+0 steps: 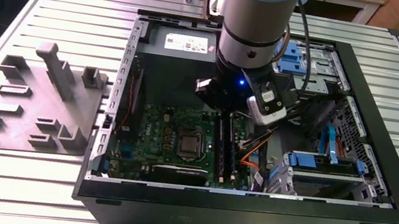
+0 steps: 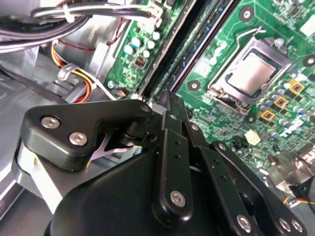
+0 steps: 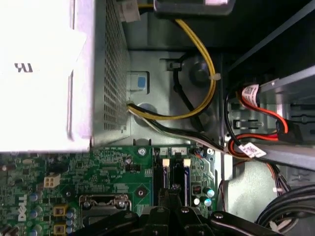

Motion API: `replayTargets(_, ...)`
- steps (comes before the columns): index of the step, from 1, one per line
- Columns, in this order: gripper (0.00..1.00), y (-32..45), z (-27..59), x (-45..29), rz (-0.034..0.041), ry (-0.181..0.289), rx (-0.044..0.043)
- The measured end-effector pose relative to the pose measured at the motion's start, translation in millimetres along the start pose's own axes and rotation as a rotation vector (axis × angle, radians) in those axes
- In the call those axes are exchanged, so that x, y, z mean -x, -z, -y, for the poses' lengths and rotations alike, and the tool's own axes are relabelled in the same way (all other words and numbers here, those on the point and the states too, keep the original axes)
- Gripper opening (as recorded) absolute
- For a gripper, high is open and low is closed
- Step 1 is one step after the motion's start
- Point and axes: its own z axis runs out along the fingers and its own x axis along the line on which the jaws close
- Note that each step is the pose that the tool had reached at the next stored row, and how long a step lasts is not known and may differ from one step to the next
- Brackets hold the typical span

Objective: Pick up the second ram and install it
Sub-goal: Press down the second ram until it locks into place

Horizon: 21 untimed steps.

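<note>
The gripper (image 2: 170, 98) is reaching down into the open case (image 1: 381, 177), its fingers (image 3: 167, 196) drawn close together over the slots (image 1: 225, 146); they are not clamping anything. Just below them the ram (image 2: 204, 37) is sitting in the slots, its long axis running along them beside the processor (image 2: 251, 71). The board (image 1: 155, 135) is lying flat inside the case, which is resting on the table (image 1: 13, 179).

Ribbed matt metal table (image 1: 27, 187)
</note>
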Motion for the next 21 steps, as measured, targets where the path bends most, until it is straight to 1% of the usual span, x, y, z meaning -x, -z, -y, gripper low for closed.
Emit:
replayTargets(4,0.1,0.5,8.8,0.2,0.0001,0.0,-0.0004)
replayTargets(12,0.1,2.1,34.2,0.9,0.0001,0.0,-0.0004)
replayTargets(16,0.1,2.6,42.8,1.1,0.0001,0.0,-0.0012)
replayTargets(21,0.1,2.0,49.4,1.2,0.0002,0.0,-0.0025)
